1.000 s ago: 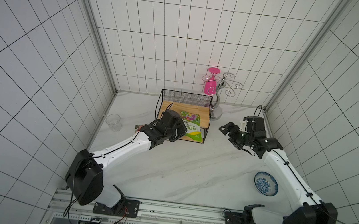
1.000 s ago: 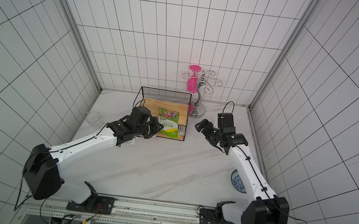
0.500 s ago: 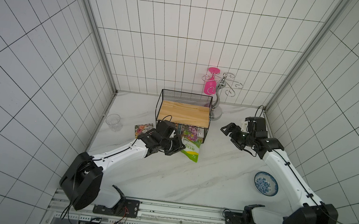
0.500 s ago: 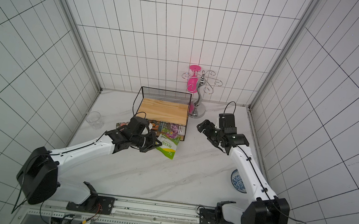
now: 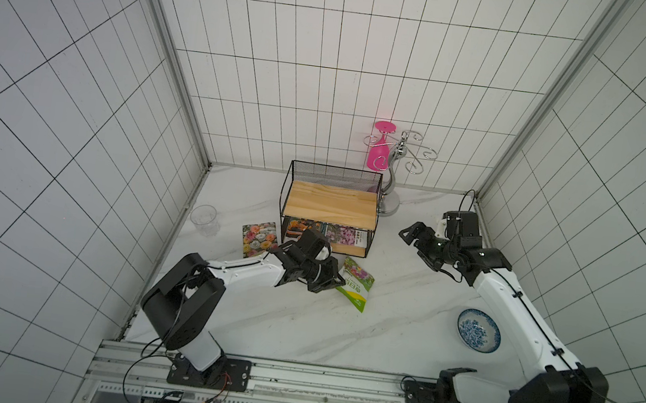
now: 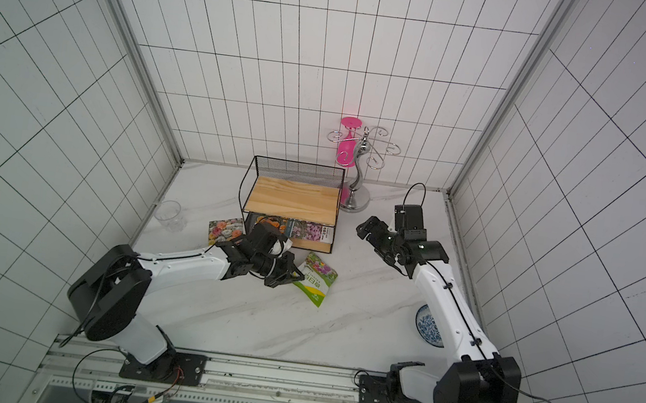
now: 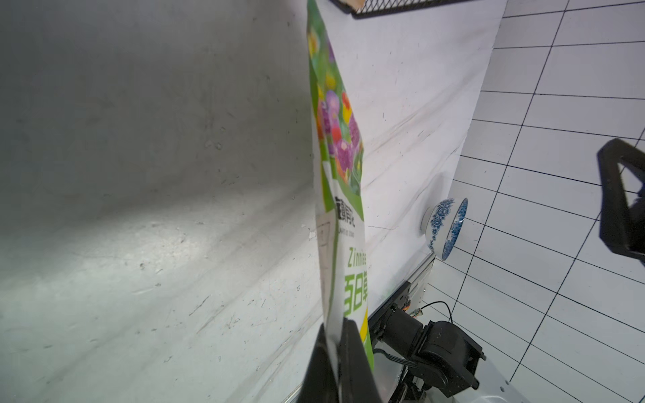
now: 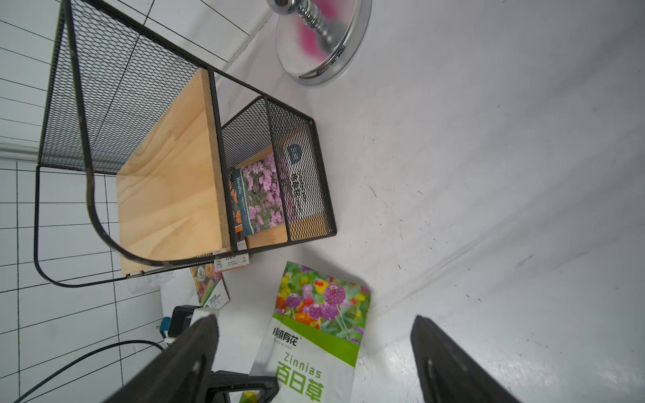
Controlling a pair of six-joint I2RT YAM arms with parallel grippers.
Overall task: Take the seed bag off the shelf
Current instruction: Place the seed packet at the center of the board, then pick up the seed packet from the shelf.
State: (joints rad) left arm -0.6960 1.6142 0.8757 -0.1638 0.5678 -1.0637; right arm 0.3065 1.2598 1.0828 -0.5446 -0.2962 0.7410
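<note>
Clamping the bag (image 5: 355,282) by an edge just in front of the shelf (image 5: 331,207), the left hand (image 5: 331,282) should lay it flat on the bench (image 5: 379,339), clear of the wide-apart right hand (image 5: 415,246).

I see the whole worktop (image 5: 379,343) in both top views, looking steeply down from high over the 6 o'clock edge toward the shelf (image 5: 330,210) at 12. My left wrist camera sits close up to the seed bag (image 7: 340,167), edge-on, facing the bowl (image 7: 445,228) around 4 o'clock. My right wrist camera looks closely down on shelf and seed bag together.
</note>
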